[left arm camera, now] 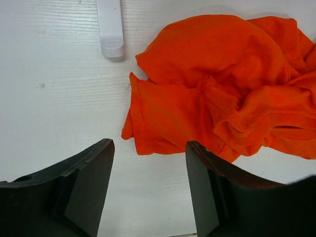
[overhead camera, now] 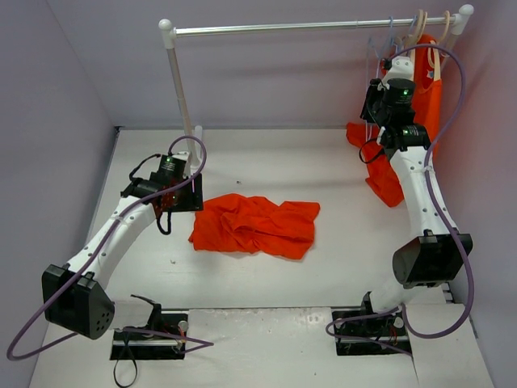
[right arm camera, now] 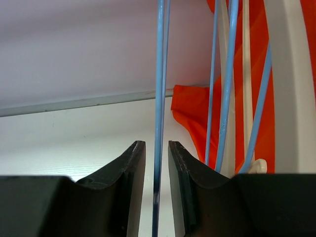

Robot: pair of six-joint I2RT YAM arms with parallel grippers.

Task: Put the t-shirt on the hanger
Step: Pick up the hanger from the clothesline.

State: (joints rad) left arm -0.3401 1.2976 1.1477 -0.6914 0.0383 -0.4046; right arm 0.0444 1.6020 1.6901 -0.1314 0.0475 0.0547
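The orange t-shirt (overhead camera: 254, 225) lies crumpled on the white table, mid-left; it fills the upper right of the left wrist view (left arm camera: 222, 89). My left gripper (overhead camera: 187, 200) is open and empty well above the table beside the shirt's left edge (left arm camera: 148, 148). The pale blue wire hanger (overhead camera: 381, 48) hangs on the rail at the back right. My right gripper (overhead camera: 378, 85) is raised to it; in the right wrist view its jaws (right arm camera: 157, 145) straddle one blue wire (right arm camera: 160, 74) with a thin gap on each side, not clamped.
A white clothes rack with a metal rail (overhead camera: 307, 28) and a left post (overhead camera: 179, 89) stands at the back; its foot (left arm camera: 109, 24) lies near the shirt. Cream hangers (overhead camera: 432, 28) carrying another orange garment (overhead camera: 426, 93) hang next to the blue wires.
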